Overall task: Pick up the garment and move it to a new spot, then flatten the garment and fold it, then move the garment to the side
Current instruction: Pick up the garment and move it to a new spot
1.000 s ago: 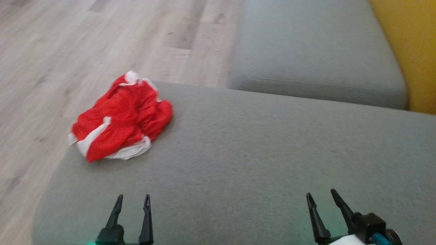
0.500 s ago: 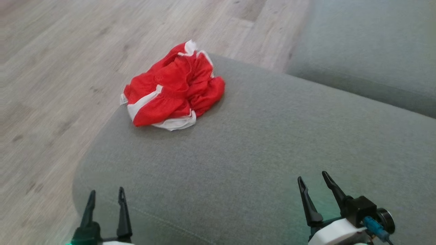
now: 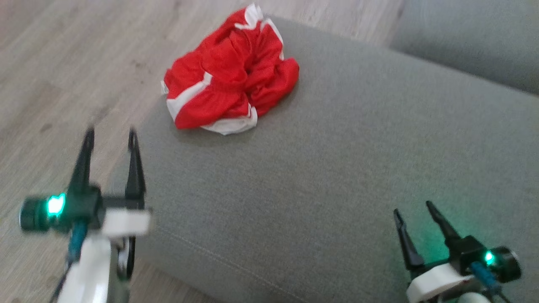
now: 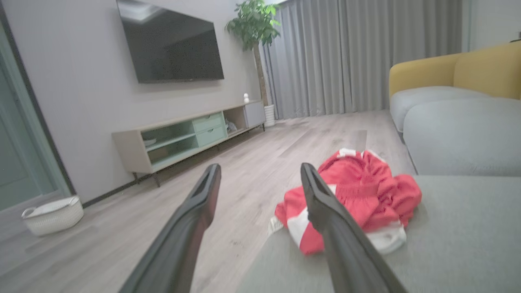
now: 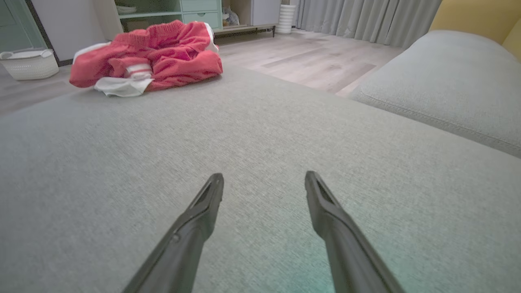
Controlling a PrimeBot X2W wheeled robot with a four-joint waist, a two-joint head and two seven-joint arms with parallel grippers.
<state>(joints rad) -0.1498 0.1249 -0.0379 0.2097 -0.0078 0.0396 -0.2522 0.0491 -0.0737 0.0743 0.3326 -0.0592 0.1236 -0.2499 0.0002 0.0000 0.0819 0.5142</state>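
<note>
**A:** Where does the head camera look from?
**B:** From high up, forward and down over the grey cushion (image 3: 337, 160), with the floor (image 3: 63, 63) along its left.
**A:** And the left wrist camera?
**B:** It sits low by the cushion's edge and faces along the left tool (image 4: 260, 167) toward the television (image 4: 171, 44) wall. The garment (image 4: 366, 191) is near.
**A:** The right one?
**B:** Low over the cushion, looking along the right tool (image 5: 263, 175), garment well ahead. All three share garment and cushion, and both wrist views share the white basket (image 4: 53, 213).
</note>
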